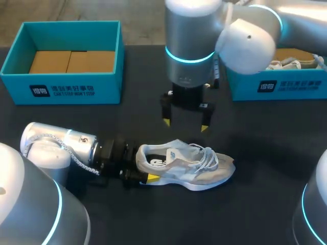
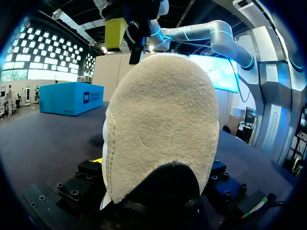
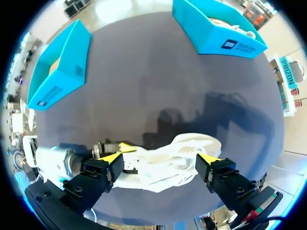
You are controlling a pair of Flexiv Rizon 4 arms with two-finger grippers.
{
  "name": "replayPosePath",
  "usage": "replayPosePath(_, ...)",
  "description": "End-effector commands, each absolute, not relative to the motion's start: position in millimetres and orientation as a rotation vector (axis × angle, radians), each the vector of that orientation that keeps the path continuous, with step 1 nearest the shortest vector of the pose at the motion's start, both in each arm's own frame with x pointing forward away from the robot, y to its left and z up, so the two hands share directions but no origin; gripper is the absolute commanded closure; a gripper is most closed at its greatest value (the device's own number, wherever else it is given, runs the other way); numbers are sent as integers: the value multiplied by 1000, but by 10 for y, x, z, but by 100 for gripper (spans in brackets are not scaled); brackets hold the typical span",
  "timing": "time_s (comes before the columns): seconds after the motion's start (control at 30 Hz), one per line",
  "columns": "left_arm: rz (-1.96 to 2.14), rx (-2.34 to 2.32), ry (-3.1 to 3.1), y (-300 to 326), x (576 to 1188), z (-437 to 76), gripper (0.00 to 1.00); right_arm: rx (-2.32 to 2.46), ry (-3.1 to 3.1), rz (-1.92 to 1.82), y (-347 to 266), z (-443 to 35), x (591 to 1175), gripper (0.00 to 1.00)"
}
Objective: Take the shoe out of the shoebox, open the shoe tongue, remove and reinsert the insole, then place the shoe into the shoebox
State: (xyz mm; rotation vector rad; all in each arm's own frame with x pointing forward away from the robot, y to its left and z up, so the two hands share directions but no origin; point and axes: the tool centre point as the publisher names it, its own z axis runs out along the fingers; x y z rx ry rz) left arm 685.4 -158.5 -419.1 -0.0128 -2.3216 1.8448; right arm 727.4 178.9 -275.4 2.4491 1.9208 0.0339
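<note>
A beige and white shoe (image 1: 189,164) stands upright on the dark table, toe to the right, laces tied. My left gripper (image 1: 144,171) lies low at its heel, shut on the shoe; one yellow fingertip (image 1: 151,177) shows on the near side. In the left wrist view the suede heel (image 2: 160,124) fills the space between the fingers. My right gripper (image 1: 185,124) hangs open above and slightly behind the shoe's opening, not touching it. From the right wrist view the shoe (image 3: 168,160) lies below, between the wide-spread fingers of that gripper (image 3: 160,158).
A teal shoebox (image 1: 61,89) with a cardboard liner stands at the back left. A second teal box (image 1: 278,87) at the back right holds another shoe (image 1: 291,64). My left arm (image 1: 61,148) lies along the table's front left.
</note>
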Motion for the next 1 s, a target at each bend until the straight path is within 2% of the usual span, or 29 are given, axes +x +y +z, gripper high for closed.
replayPosePath(0.03,1844,-13,-2322,-1595,6838,-4220,100,2422,1797,5,2095,-2746,7012,0)
replayPosePath(0.33,1844,-13,-2322,-1595,6838,-4220,100,2398,1709,-102,2238,-2927,6772,0)
replayPosePath(1.0,1844,-13,-2322,-1595,6838,-4220,100,2360,1622,-151,2324,-3291,6637,0)
